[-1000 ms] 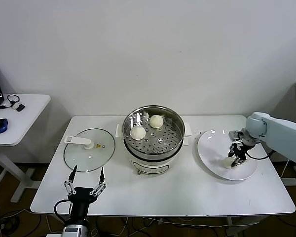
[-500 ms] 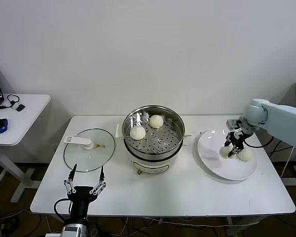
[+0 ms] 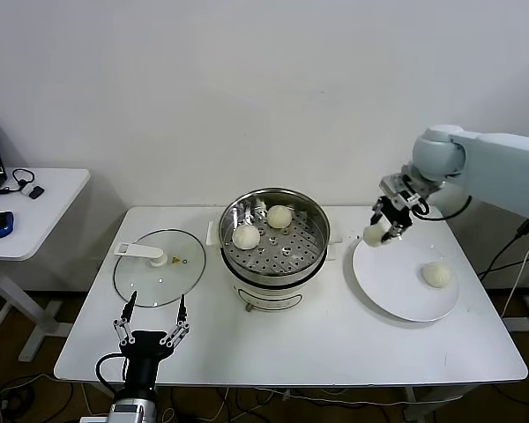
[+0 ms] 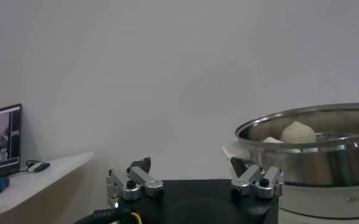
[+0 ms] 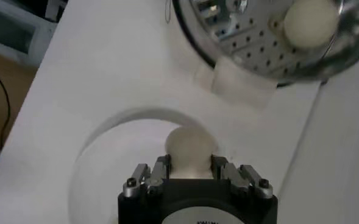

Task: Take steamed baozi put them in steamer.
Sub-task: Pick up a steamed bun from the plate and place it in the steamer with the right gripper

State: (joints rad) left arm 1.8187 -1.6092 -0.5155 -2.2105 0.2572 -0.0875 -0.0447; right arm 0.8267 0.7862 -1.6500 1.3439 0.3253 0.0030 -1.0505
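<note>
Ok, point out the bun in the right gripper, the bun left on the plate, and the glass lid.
held bun [image 3: 373,236], head view, its rounded side
plate bun [image 3: 436,274], head view, its top
glass lid [image 3: 159,280], head view, bare glass

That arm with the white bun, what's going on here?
The right gripper is shut on a baozi, held in the air over the plate's left edge, between plate and steamer. Two baozi already sit on the steamer's tray, and one is on the plate. The left gripper waits open at the table's front edge, near the glass lid.
</note>
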